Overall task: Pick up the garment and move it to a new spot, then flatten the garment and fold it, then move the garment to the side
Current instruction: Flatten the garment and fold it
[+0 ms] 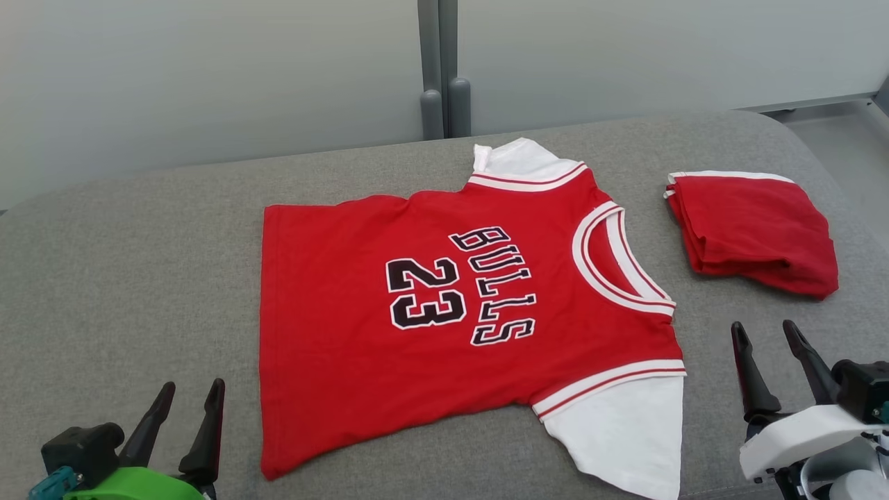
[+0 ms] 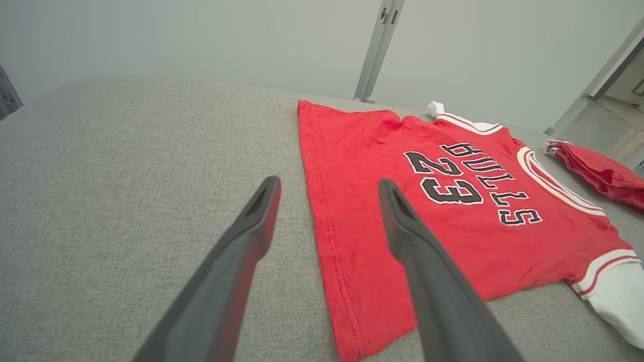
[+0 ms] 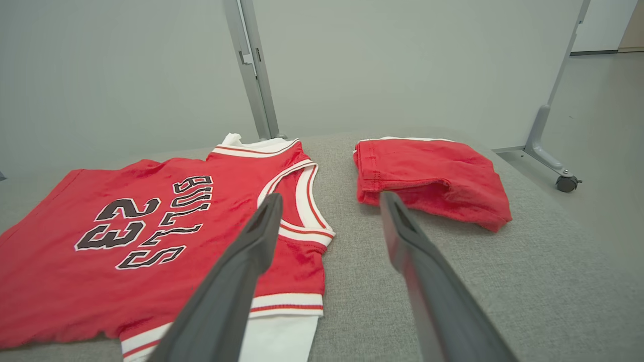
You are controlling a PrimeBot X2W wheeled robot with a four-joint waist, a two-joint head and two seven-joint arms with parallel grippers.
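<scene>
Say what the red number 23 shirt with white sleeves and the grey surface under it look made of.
Red number 23 shirt: soft matte knit, likely cotton; the stitched hem and limp drape show it. Grey surface: woven upholstery-like fabric, matte, with visible heathered weave; rounded edges suggest padding beneath.

Lighting bright, soft and even in all views, with faint shadow under the jersey [image 1: 347, 361] at lower centre of the head view; wrist views bow toward their edges; focus sharp.
</scene>
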